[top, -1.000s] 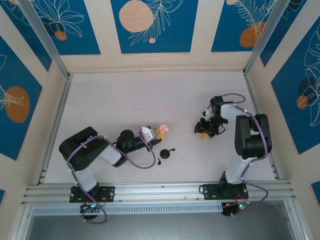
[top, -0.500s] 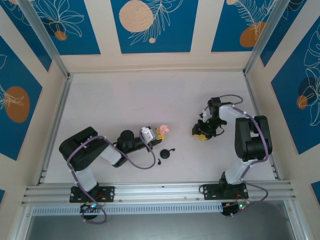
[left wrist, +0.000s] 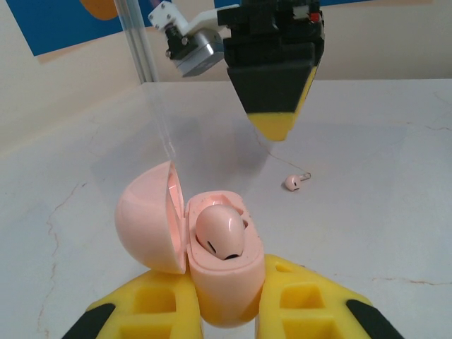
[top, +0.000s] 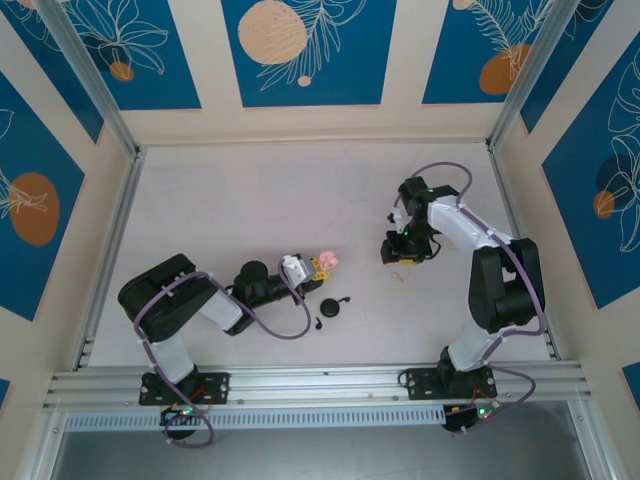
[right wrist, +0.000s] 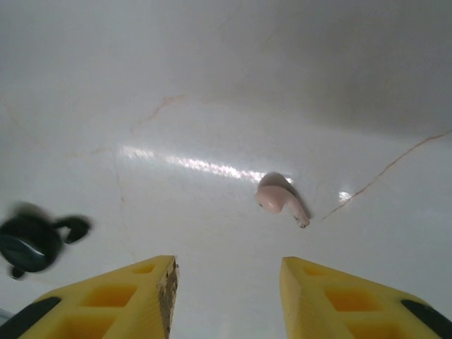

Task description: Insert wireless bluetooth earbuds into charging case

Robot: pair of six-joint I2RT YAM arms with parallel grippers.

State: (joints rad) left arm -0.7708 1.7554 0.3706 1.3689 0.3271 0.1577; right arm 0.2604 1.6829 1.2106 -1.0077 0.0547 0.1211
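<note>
Left arm [top: 175, 300]: folded low at the near left, forearm running right from its base across the desk [top: 230, 190]. Left end effector [left wrist: 224, 300] clamped on the lower shell of the pink case [left wrist: 222, 282], one yellow finger on each side. The case is held upright with its lid swung open to the left.

Black case [top: 332, 307] sits on the desk just nearer than that grip, apart from it. A small dark piece [top: 318, 323] lies beside it, too small to identify.

Right arm [top: 500, 280]: rises from its base with the elbow high, then reaches far and left, wrist turned down. Right end effector [right wrist: 229, 279] hovers above the desk, jaws apart, nothing between them.

Count:
- Cases: two, one pink and one black.
- Pink earbuds: two. The seated pink earbud [left wrist: 220, 234] is in the held case. The loose pink earbud [right wrist: 280, 198] lies on the desk just nearer than the right fingers, touching neither.
- Black earbuds: cannot tell the number
</note>
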